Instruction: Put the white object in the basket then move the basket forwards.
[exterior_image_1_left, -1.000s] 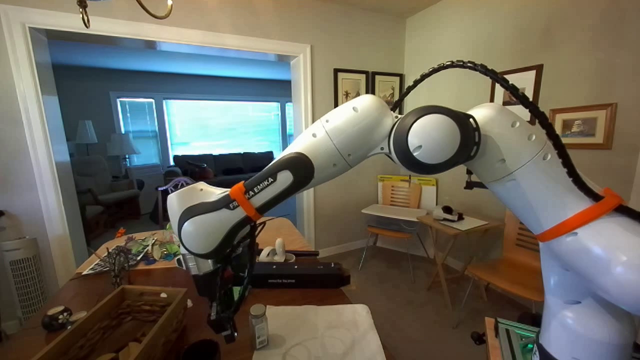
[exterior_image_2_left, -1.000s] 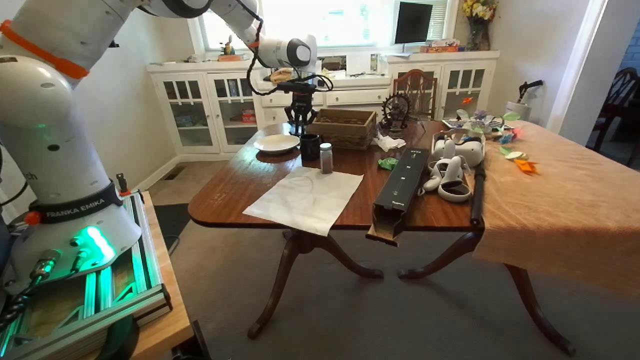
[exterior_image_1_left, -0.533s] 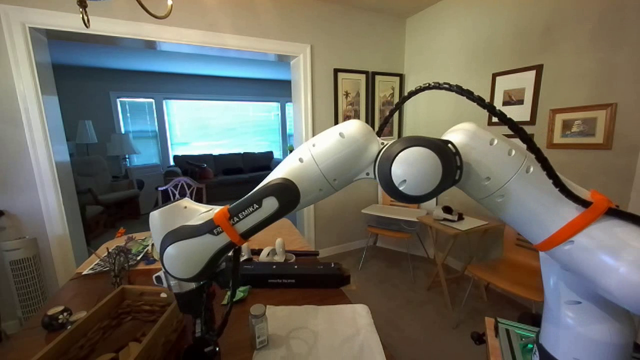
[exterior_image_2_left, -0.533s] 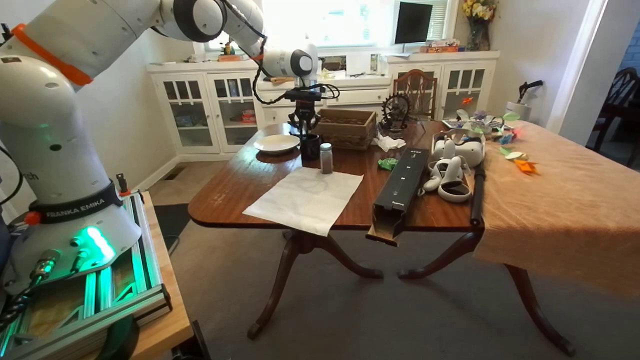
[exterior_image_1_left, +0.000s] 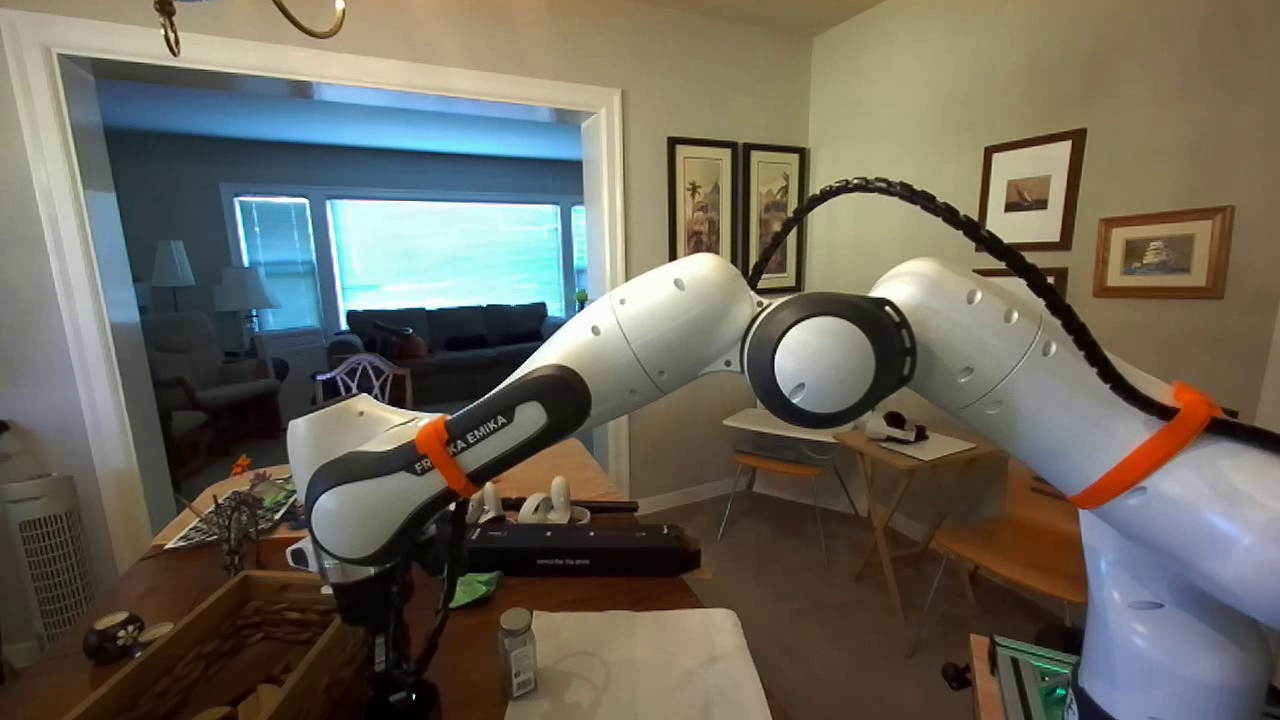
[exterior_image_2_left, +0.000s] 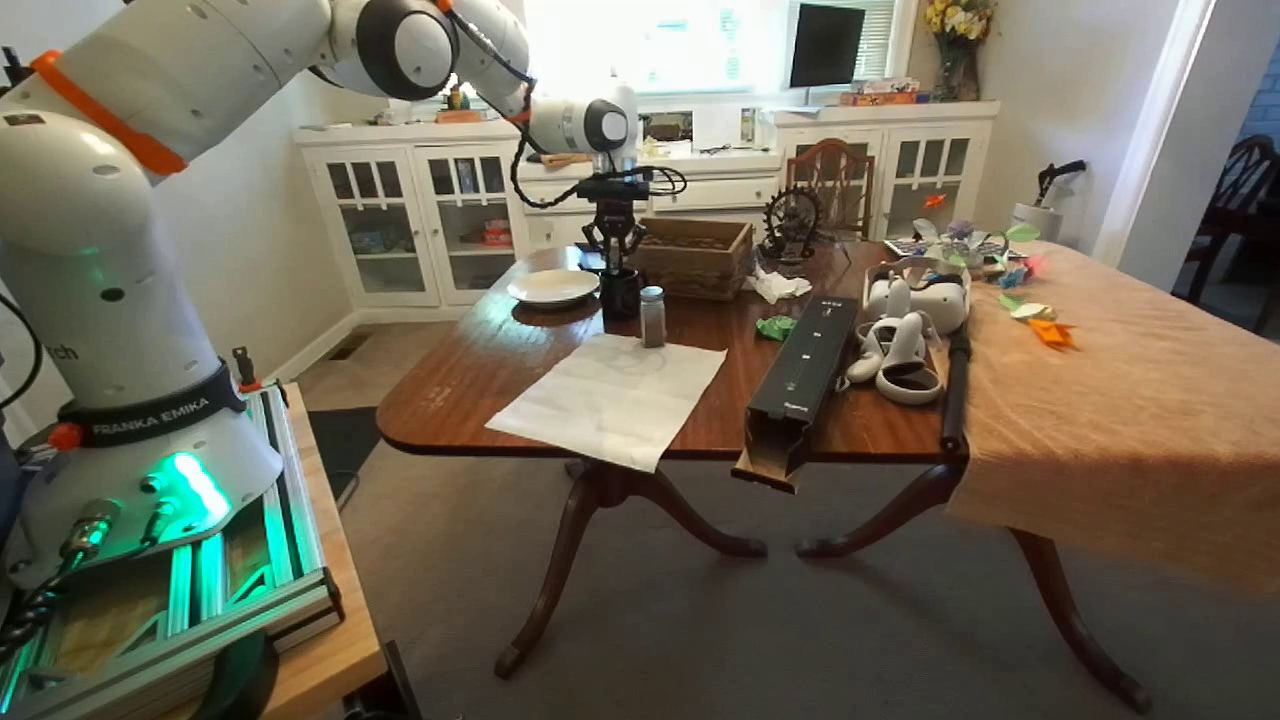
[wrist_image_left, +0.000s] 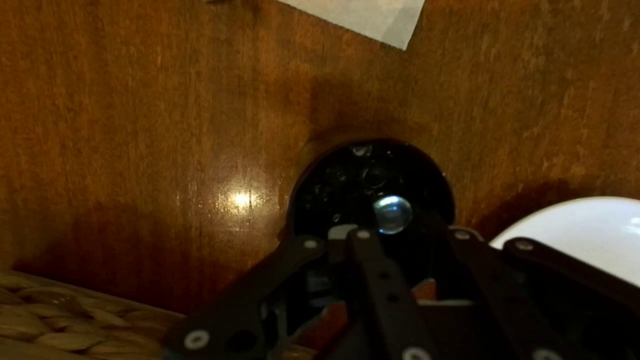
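Note:
The brown woven basket (exterior_image_2_left: 705, 270) stands on the table just behind a black mug (exterior_image_2_left: 620, 300); its corner (wrist_image_left: 75, 320) shows at the lower left of the wrist view. My gripper (exterior_image_2_left: 612, 264) points straight down at the mug's mouth, its fingers drawn together. In the wrist view the gripper (wrist_image_left: 412, 235) overlaps the dark mug (wrist_image_left: 375, 160); its tips are lost in the black, so anything between them is hidden. A shiny round spot (wrist_image_left: 393, 215) glints inside. I cannot tell which is the white object: crumpled white paper (exterior_image_2_left: 778, 285) lies right of the basket, a white plate (exterior_image_2_left: 553, 287) left of the mug.
A small capped jar (exterior_image_2_left: 653, 318) stands close to the mug, at the corner of a white sheet (exterior_image_2_left: 610, 400). Farther right lie green crumpled paper (exterior_image_2_left: 775, 327), a long black box (exterior_image_2_left: 805, 375) and white controllers (exterior_image_2_left: 905, 360).
The arm has come down, and my gripper has shifted from in front of the mug to directly over its mouth. Basket, mug and jar have not moved.

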